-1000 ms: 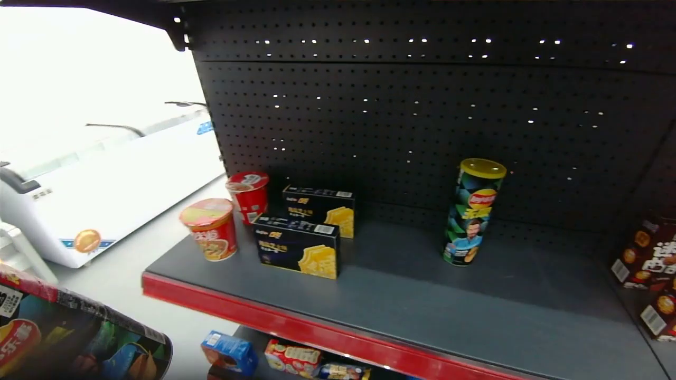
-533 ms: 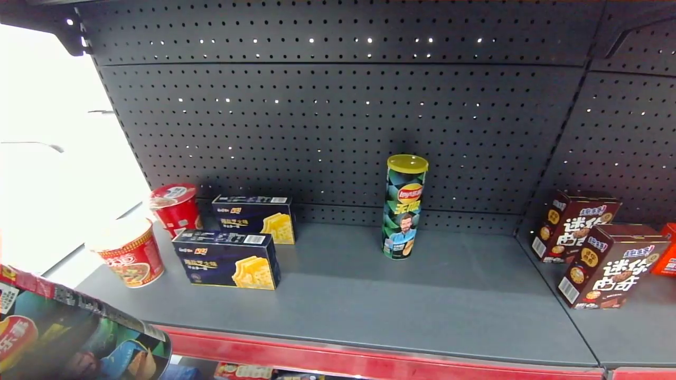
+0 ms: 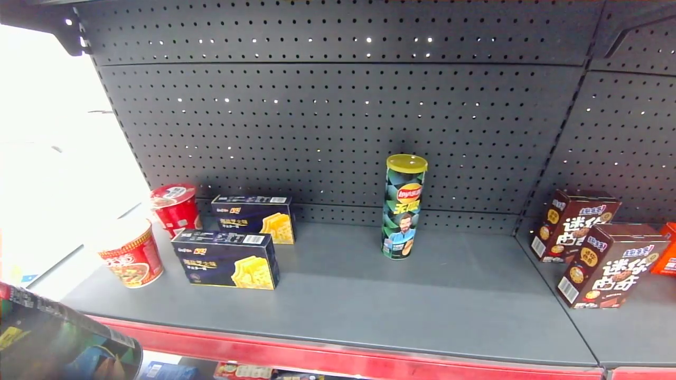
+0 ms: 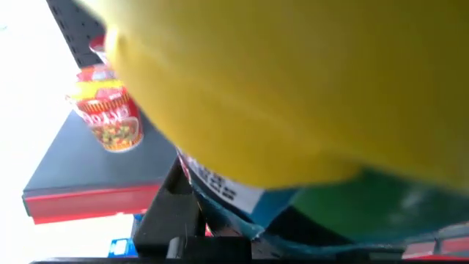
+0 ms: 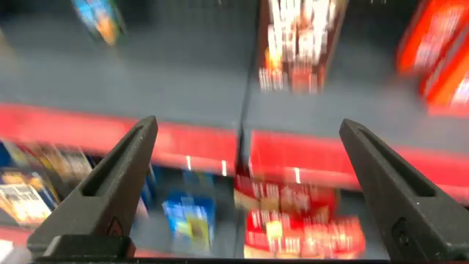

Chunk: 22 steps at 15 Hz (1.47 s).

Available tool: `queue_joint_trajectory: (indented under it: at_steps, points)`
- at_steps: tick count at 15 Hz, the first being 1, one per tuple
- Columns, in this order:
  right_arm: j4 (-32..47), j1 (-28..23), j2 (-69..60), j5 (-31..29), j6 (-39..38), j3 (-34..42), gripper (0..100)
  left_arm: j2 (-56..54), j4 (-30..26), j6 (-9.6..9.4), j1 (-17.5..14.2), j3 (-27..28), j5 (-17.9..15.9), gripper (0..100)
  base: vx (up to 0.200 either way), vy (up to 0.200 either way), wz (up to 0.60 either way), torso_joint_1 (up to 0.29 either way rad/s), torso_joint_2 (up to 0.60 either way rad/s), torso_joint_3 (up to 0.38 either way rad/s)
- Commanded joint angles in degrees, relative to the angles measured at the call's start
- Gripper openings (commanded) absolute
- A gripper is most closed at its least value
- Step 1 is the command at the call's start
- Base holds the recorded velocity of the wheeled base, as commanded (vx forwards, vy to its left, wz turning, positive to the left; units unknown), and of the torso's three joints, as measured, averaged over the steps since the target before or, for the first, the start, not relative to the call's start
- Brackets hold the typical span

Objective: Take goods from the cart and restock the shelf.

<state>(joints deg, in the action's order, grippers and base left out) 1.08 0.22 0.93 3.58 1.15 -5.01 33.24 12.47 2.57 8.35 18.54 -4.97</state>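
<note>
A tall chips can with a yellow lid stands upright at the back middle of the grey shelf. A second chips can of the same kind lies tilted at the lower left, below the shelf's front edge. In the left wrist view its yellow lid sits very close, and my left gripper is shut on its body. My right gripper is open with nothing between its fingers. It hangs in front of the red shelf edge, facing a brown box.
Two cup noodles and two dark blue boxes stand on the shelf's left. Brown boxes stand on the right. Bare shelf lies around and in front of the upright can. Goods sit on a lower shelf.
The head camera swung right a second ago and now faces the shelf squarely. Since half a second ago the held can has sunk lower at the bottom left.
</note>
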Motion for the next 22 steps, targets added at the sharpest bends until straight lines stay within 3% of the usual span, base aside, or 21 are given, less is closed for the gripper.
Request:
queue_joint_trajectory:
  at_steps: [1,2,6,10,12,14,18,19,22]
  points:
    - [-0.38,5.14,17.18,5.21,-1.23,-18.63,100,-0.9,-0.08,-0.11,0.0,0.09,-0.04,0,0.0,0.0,0.0,0.0,0.0,0.0]
    - [-0.38,7.95,20.17,6.08,0.44,-20.65,100,-0.9,0.01,-0.9,0.0,0.35,0.05,0,0.0,0.0,0.0,0.0,0.0,0.0]
    - [-0.73,12.52,33.53,8.02,3.6,-28.56,100,-0.55,-0.08,-1.08,0.09,0.27,-0.21,0,0.0,0.0,0.0,0.0,0.0,0.0]
    - [-2.14,18.85,43.63,8.46,3.16,-29.71,100,-0.2,-0.17,-0.9,0.17,-1.05,-0.3,0,0.0,0.0,0.0,0.0,0.0,0.0]
    - [-7.85,19.73,48.56,8.98,2.46,-29.09,100,-0.11,-0.17,-0.9,0.17,-1.58,-0.39,0,0.0,0.0,0.0,0.0,0.0,0.0]
    - [-18.66,18.59,58.14,16.37,1.32,-29.35,100,-0.11,-0.17,-0.9,0.26,-2.19,-0.39,0,0.0,0.0,0.0,0.0,0.0,0.0]
    - [-26.31,17.8,69.65,21.2,1.4,-29.97,100,-0.2,-0.17,-0.64,0.26,-1.93,-0.48,0,0.0,0.0,0.0,0.0,0.0,0.0]
    - [-30.7,15.34,74.84,27.35,1.84,-30.41,100,-0.28,-0.17,-0.29,0.35,-2.02,-0.56,0,0.0,0.0,0.0,0.0,0.0,0.0]
    - [-37.65,14.37,83.1,28.58,2.98,-33.31,100,-0.2,-0.17,-0.29,0.35,-2.11,-1.27,0,0.0,0.0,0.0,0.0,0.0,0.0]
